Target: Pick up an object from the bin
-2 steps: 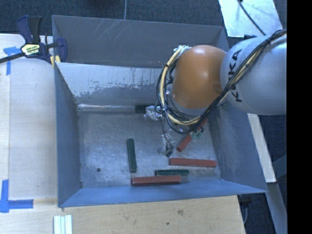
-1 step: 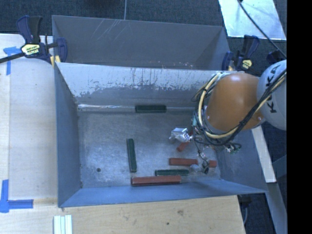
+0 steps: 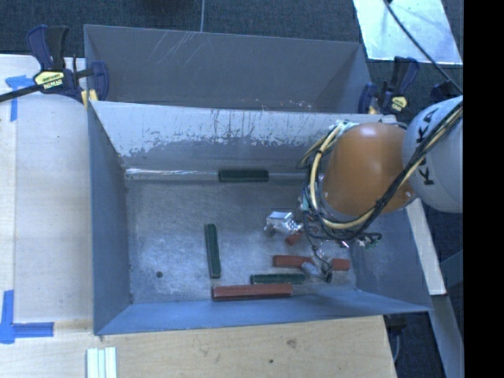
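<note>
- Over to the bin (image 3: 110,211): grey metal, sloped walls, a handful of loose bars scattered on the floor.
- In from the right, arm (image 3: 441,164), with a bulging orange cover (image 3: 366,172) at the wrist and a loop of cables (image 3: 315,172) slung round it.
- Down low at the right front of the floor, gripper (image 3: 320,264), tip in among the clutter there.
- Open or shut? Cannot tell: too tangled and shadowed beneath the cover. Hold on anything: cannot tell either.
- Right at the tip, short red bar (image 3: 290,261), lying flat on the floor, poking out to the left.
- Just to the tip's right and in line with it, red stub (image 3: 340,264); one bar with the short one or a separate piece, cannot tell.
- Just in front of those, green bar (image 3: 277,278), flat, roughly parallel, right end near the tip.
- Further front, along the foot of the front wall, long red bar (image 3: 252,291), just beside the green one.
- Behind and left of the tip, pale crumpled lump (image 3: 281,224), close to the cables.
- Well off to the left, mid-floor, lone green bar (image 3: 213,250), lying front to back, apart from the rest.
- Far back, along the foot of the back wall, dark bar (image 3: 242,176), well apart from the gripper.
</note>
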`<state>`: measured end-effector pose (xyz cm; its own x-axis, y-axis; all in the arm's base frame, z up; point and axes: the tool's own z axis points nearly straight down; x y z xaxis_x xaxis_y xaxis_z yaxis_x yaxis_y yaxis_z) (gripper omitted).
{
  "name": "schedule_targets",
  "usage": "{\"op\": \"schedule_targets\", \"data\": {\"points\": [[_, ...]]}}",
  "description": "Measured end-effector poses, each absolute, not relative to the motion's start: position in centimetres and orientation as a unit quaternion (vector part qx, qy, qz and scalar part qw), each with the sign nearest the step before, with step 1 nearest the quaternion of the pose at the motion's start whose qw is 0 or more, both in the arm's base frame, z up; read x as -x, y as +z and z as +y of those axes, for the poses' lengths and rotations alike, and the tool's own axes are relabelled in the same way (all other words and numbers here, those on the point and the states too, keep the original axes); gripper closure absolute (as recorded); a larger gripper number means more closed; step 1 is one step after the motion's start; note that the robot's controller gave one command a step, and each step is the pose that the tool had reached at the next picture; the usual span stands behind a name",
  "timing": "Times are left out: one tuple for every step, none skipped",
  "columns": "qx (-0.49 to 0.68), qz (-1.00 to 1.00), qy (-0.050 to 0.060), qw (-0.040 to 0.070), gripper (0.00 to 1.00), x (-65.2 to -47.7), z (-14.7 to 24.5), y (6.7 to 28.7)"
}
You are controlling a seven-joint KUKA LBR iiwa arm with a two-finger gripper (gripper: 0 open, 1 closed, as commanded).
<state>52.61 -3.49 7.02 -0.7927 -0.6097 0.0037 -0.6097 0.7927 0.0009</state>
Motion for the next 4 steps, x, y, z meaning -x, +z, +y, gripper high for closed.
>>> {"op": "schedule_targets", "data": {"points": [[-0.382, -0.924, 0.0, -0.003, 0.0, -54.1, -1.8, 8.4], [-0.395, -0.919, 0.004, -0.003, 0.0, -60.4, -9.0, 7.8], [-0.397, -0.918, 0.0, -0.001, 1.0, -60.2, -8.5, 7.8], [-0.41, -0.912, 0.001, -0.003, 1.0, -61.5, -7.0, 22.1]]}}
